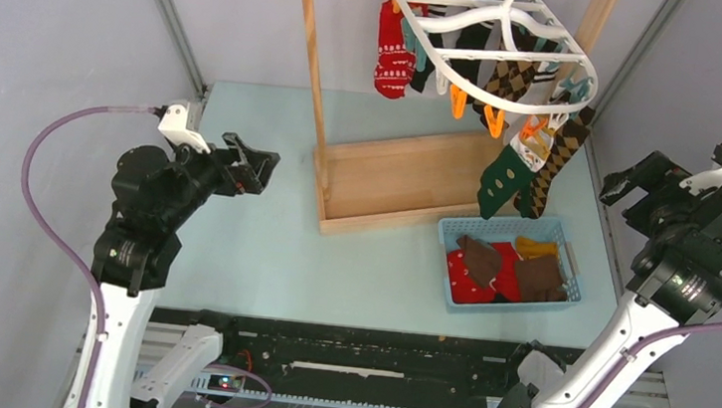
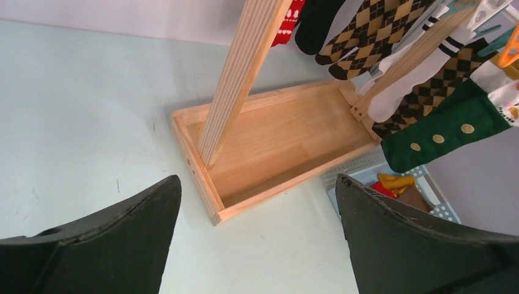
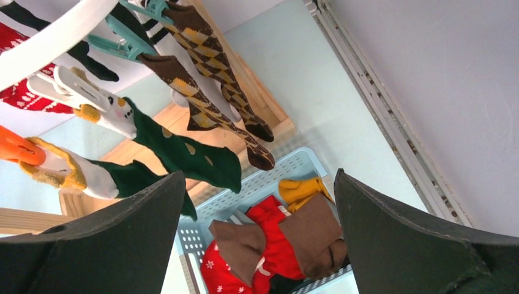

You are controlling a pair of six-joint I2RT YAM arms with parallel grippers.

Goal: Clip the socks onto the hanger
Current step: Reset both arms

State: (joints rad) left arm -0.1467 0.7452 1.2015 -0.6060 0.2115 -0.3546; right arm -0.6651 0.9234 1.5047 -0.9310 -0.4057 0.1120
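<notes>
The white oval hanger [image 1: 513, 41] hangs from the wooden rack with teal and orange clips round its rim. Clipped to it are a red patterned sock [image 1: 392, 52], argyle socks [image 1: 559, 161], a dark green sock [image 1: 502, 178] and black striped ones. Loose brown, red and yellow socks [image 1: 506, 268] lie in the blue basket [image 1: 447, 234]; they also show in the right wrist view [image 3: 287, 242]. My left gripper [image 1: 263, 168] is open and empty above the table, left of the rack. My right gripper [image 1: 629, 185] is open and empty, above and right of the basket.
The wooden rack [image 1: 389, 182] stands on a tray-like base at the table's middle back, with uprights on both sides. Grey walls and metal rails close in left and right. The rack base shows in the left wrist view [image 2: 275, 147].
</notes>
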